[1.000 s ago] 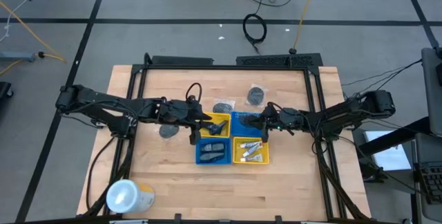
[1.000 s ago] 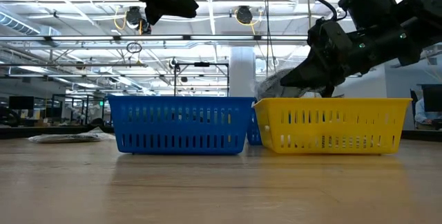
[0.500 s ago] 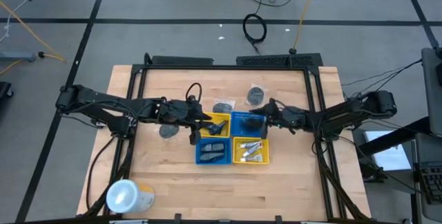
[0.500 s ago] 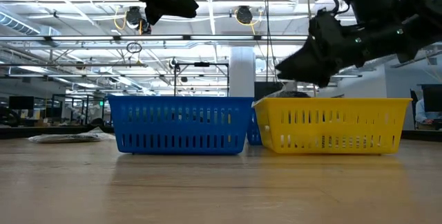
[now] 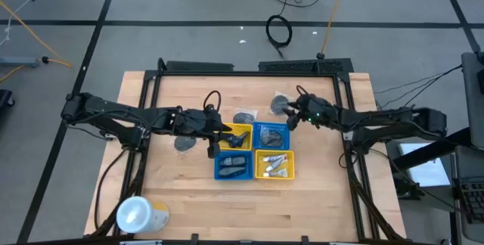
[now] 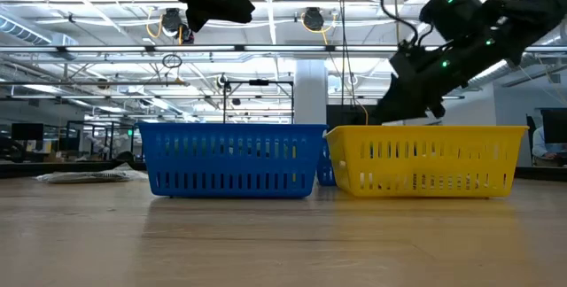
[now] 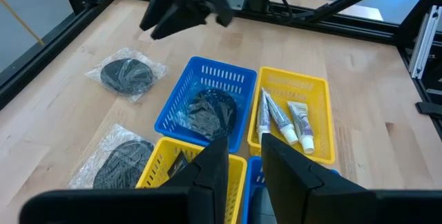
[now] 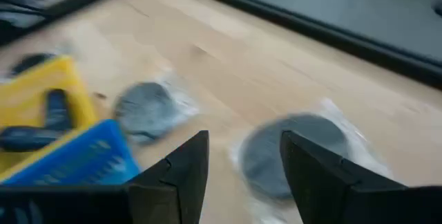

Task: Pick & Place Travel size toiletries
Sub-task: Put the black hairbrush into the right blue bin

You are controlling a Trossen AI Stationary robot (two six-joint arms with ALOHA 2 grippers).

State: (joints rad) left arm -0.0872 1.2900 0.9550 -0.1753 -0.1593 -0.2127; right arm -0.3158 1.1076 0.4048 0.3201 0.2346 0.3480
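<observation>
Right fingers (image 8: 200, 175) parted, empty, over wrapped grey piece (image 8: 293, 151).

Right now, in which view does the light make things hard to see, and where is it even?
Low view: the bright ceiling lights behind turn the right hand and the left hand into dark shapes. High view: even light on the table, with only soft shadows. Left wrist view: a little shine on the clear wrapper of a round piece.

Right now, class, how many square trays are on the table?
4, in one block: far-left yellow tray, far-right blue tray, near-left blue tray, near-right yellow tray. None seems hidden.
</observation>
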